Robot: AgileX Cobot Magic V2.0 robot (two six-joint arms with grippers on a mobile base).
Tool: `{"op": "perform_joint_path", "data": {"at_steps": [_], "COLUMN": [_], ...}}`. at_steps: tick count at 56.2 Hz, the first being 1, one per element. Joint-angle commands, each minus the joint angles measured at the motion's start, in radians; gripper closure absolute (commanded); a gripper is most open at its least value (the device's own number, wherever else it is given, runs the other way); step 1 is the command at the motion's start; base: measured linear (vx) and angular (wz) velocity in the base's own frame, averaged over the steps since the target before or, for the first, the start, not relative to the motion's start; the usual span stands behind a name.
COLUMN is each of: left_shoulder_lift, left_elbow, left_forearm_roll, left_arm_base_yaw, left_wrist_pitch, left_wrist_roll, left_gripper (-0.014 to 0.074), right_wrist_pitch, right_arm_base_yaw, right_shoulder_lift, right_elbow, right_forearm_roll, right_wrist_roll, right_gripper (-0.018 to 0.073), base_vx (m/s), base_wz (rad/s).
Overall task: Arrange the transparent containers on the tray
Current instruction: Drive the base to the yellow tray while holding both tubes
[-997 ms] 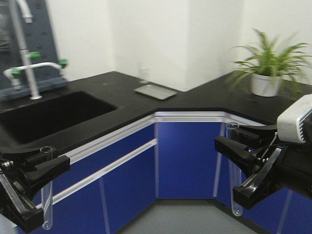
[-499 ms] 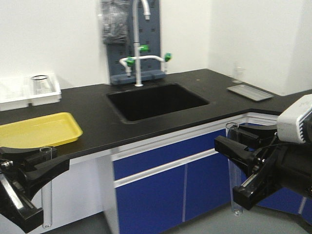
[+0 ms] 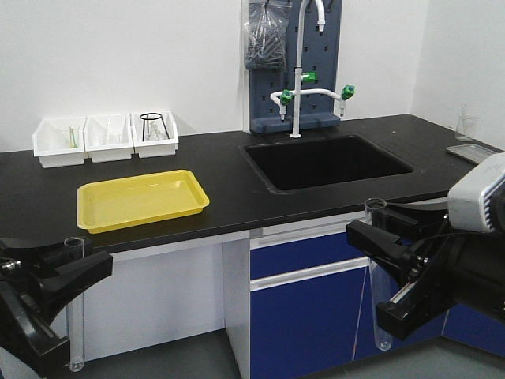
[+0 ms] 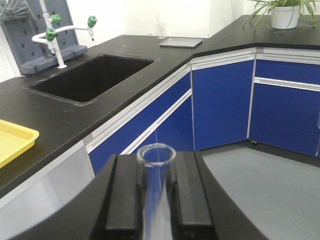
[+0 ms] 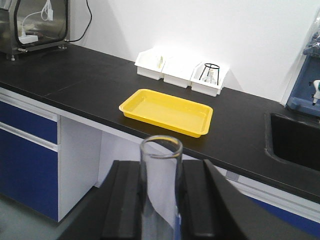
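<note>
The left gripper (image 3: 77,308), at 8 o'clock in the front view, is clamped on the left tube (image 3: 76,347). The tube hangs upright, with its rim just above the jaws and its round bottom below them. The frame edge cuts off the gripper's lower part. In the left wrist view only the tube's open rim and upper wall show between the two black fingers; the rest runs out of frame.

The right gripper (image 3: 371,276), at 4 o'clock, grips the right tube (image 3: 375,215) the same way, upright. The arm behind it is cut off at the right edge. Both tubes hang off the counter (image 3: 31,189), in front of its edge and well apart from the tray (image 3: 142,221).

The tray lies on the counter at 10 o'clock, near the front edge. Three white bins (image 3: 55,150) stand at its 12 o'clock, against the wall. What they hold is blurred, perhaps glassware. The sink (image 3: 327,162) lies at the tray's 3 o'clock.
</note>
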Motion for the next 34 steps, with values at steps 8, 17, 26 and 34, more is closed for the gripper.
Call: {"op": "perform_joint_path", "data": {"at_steps": [8,17,26,34], "left_shoulder_lift": [-0.008,-0.008,-0.008,-0.008], "left_elbow": [-0.028,-0.028,-0.028,-0.028], "left_forearm_roll": [-0.04,-0.04,-0.04,-0.04], "left_arm_base_yaw": [-0.005,-0.005,-0.005,-0.005], "left_wrist_pitch": [0.004,0.004,0.004,0.004], "left_wrist_roll": [-0.008,-0.008,-0.008,-0.008], "left_gripper": [0.0597,0.0597,0.0597,0.0597], "right_wrist_pitch": [0.008,0.007,0.007,0.007], "right_arm_base_yaw": [-0.001,-0.001,-0.001,-0.001], "right_shoulder_lift": [-0.018,-0.018,-0.018,-0.018], "right_elbow": [-0.03,-0.03,-0.03,-0.03], "right_forearm_roll": [0.023,0.023,0.023,0.023], "right_wrist_roll": [-0.002,-0.002,-0.002,-0.002], "right_gripper": [0.0571,0.0571,0.0571,0.0571], "base_vx": [0.03,0.08,0.14,0.22], "base_wz": [0.04,0.05,0.12,0.18]}}
